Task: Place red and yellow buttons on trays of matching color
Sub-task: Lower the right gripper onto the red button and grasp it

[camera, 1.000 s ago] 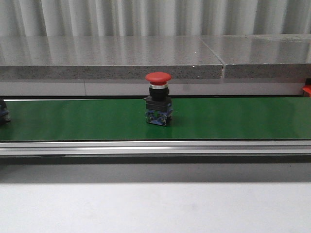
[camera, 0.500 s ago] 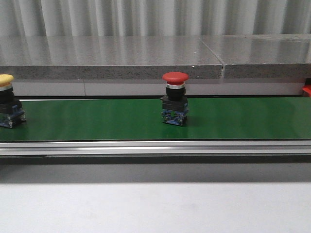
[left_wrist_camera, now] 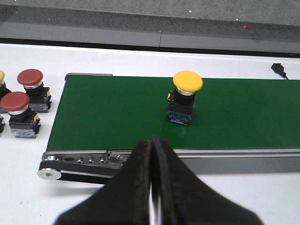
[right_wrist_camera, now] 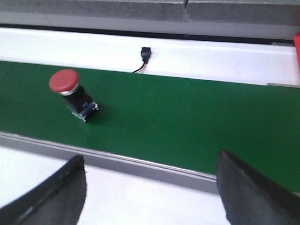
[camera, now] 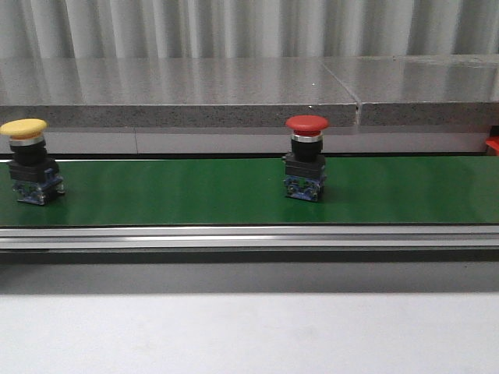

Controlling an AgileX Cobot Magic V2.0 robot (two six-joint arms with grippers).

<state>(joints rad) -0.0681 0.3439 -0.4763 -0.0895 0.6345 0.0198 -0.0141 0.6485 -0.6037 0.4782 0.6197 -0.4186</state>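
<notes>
Both buttons shifted right — yellow button point(camera: 30, 162), red button point(camera: 305, 157) — unlabelled

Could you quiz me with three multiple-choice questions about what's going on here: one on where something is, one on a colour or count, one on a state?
1. Where does the red button stand?
A. on the green belt
B. on the white table
C. in a gripper

2. How many buttons are on the belt in the front view?
A. one
B. two
C. four

3. How is the left gripper?
A. open
B. shut, holding nothing
C. shut on a button

Answers: 1 A, its base rests on the belt. 2 B, the red one and a yellow button. 3 B, its fingers meet with nothing between.
</notes>
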